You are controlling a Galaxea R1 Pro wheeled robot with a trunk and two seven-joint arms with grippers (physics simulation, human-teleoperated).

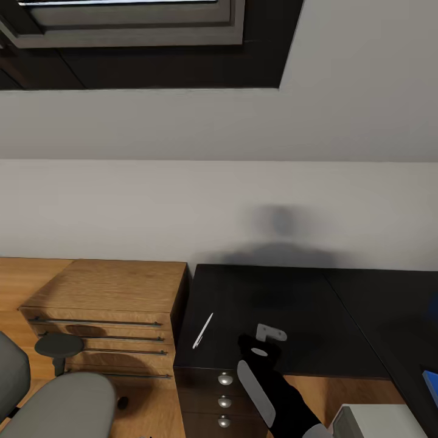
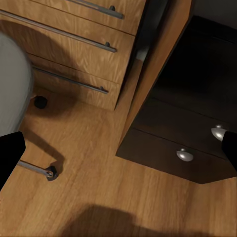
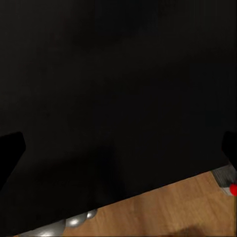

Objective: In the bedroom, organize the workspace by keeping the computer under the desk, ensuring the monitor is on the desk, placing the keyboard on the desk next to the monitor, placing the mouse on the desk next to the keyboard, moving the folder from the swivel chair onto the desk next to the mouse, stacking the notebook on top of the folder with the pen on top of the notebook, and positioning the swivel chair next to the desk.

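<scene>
The thin white pen (image 1: 202,331) lies on the left end of the black desk (image 1: 292,298), above its three silver-knobbed drawers (image 1: 225,398). My right gripper (image 1: 269,333) hovers open over the desk top a little right of the pen, with nothing between its fingers; in its wrist view it (image 3: 118,148) faces the bare black top (image 3: 118,89). The grey swivel chair (image 1: 58,404) stands on the floor to the left of the desk. A strip of the blue folder (image 1: 431,384) and the light-grey computer (image 1: 377,423) show at the lower right. My left gripper (image 2: 118,153) is open above the floor.
A low light-wood cabinet (image 1: 109,310) with long bar handles stands against the desk's left end. The left wrist view has the chair's seat (image 2: 12,74), a chrome spoke with caster (image 2: 49,173) and the desk drawers (image 2: 187,143). A sloped grey wall and skylight rise behind.
</scene>
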